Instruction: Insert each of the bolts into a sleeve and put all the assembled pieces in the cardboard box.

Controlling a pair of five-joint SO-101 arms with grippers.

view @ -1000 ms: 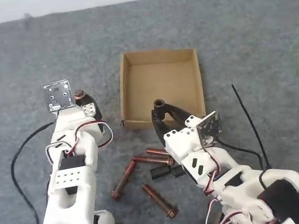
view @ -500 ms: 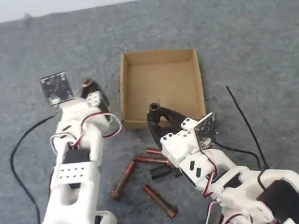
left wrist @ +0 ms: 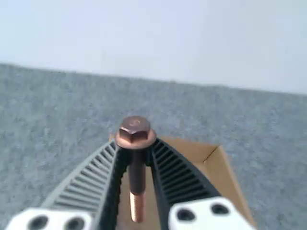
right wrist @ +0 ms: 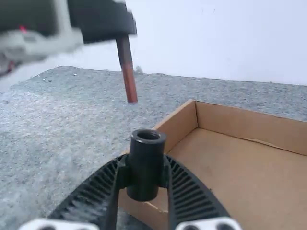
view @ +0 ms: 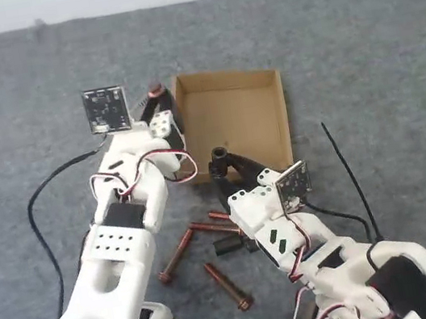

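Where the left gripper [left wrist: 135, 153] stands at the far left corner of the cardboard box [view: 224, 78], its jaws are clamped on the shank of a copper bolt [left wrist: 135, 132]. The bolt is upright: its hex head sits above the fingertips and its threaded end points down between the fingers.

The right gripper [right wrist: 144, 172] is closed on a black sleeve [right wrist: 145, 165]. The sleeve is upright, with its open bore facing up. It is held at the near wall of the box, above the carpet [view: 360, 61].

In the right wrist view, the threaded end of the held bolt hangs higher than the sleeve and to one side of its bore. The two parts are apart.

Box contents: the floor shows plain cardboard from wall to wall.

On the carpet just in front of the box lie the loose bolts [view: 176, 256], spread at different angles. A second one [view: 228, 285] lies nearest the arm bases, and a third [view: 216, 228] lies beside the right arm. A loose sleeve [view: 227, 245] rests on its side among them, partly hidden by the right arm.
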